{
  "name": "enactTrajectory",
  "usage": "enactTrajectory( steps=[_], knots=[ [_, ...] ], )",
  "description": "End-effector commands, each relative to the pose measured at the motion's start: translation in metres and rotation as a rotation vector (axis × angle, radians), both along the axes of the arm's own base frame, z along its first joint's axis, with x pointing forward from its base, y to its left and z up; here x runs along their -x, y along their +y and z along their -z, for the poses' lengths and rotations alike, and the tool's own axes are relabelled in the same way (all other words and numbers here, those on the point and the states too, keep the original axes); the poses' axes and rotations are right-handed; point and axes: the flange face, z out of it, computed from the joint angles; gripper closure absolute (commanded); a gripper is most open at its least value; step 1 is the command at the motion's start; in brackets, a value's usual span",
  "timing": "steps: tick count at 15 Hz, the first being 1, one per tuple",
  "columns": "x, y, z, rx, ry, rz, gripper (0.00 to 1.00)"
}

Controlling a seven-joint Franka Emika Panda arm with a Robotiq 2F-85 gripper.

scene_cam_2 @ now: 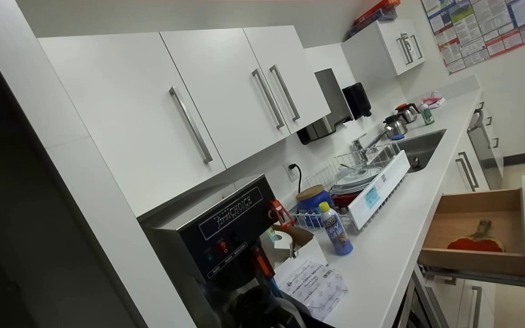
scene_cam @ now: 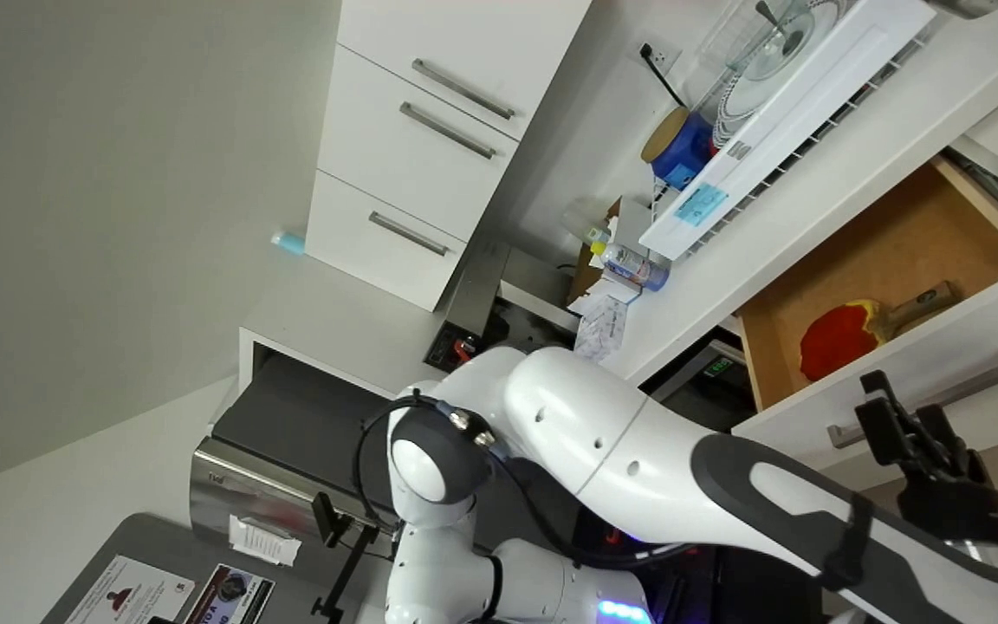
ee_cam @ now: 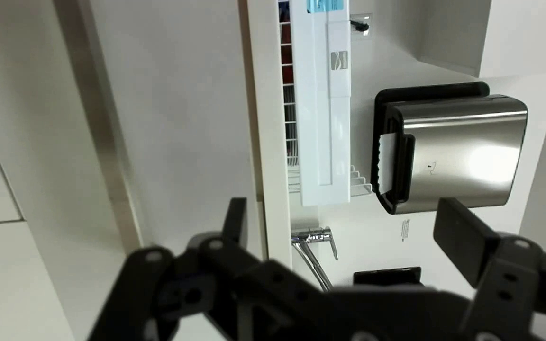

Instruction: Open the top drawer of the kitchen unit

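The top drawer (scene_cam: pixel 984 321) stands pulled out of the white kitchen unit (scene_cam_2: pixel 452 182), its wooden inside on view
I see the gripper (ee_cam: pixel 346 227) spread wide, a chrome tap (ee_cam: pixel 311 235) showing between its fingers (ee_cam: pixel 465 239) in the wrist view; in an exterior view it shows in front of the drawer's silver bar handle (scene_cam: pixel 980 384), and I can't tell whether they touch; in the drawer lies something red with a yellow edge (scene_cam: pixel 841 340), and on the counter (scene_cam_2: pixel 381 250) stands a blue bottle (scene_cam_2: pixel 337 234) with a yellow cap
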Motion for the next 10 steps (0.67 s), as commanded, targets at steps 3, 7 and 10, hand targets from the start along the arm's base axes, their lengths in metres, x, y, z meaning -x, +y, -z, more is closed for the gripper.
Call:
enactTrajectory(
  steps=[3, 7, 10],
  knots=[
    [-0.003, 0.034, -0.099, 0.114, 0.15, 0.032, 0.0],
    [-0.027, 0.057, -0.151, 0.239, 0.313, -0.05, 0.0],
    [-0.059, 0.081, -0.182, 0.346, 0.432, -0.113, 0.0]
  ],
)
